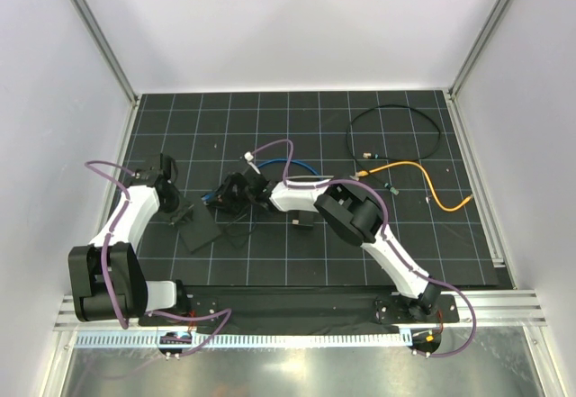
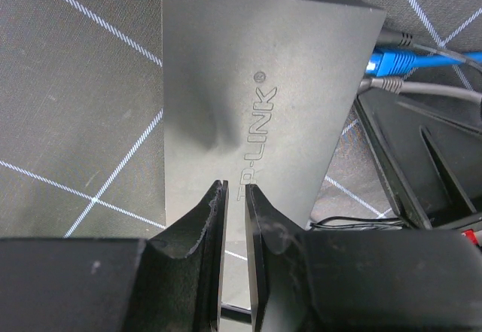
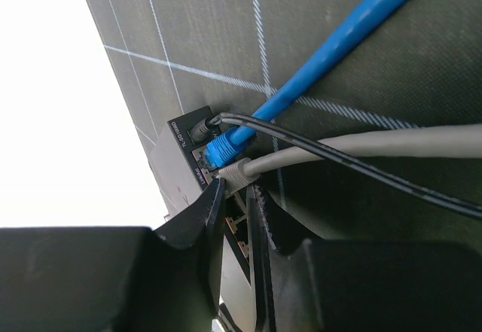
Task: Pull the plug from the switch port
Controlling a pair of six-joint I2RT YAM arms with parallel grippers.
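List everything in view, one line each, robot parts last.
mat: 1, black with a white grid, covers the cell floor
switch: 1, matte black, left-centre of the mat
blue cable: 1, blue, plugged into the switch
grey cable: 1, grey, plugged in beside the blue one
thin black cable: 1, black, plugged in on the blue one's other side
cable loop: 1, black, loose, far right of the mat
orange cable: 1, orange, loose, right side
left arm, right arm: white and black, bases at the near edge
left end effector: black, fingers nearly together over the switch top
right end effector: black, at the grey plug, grip unclear
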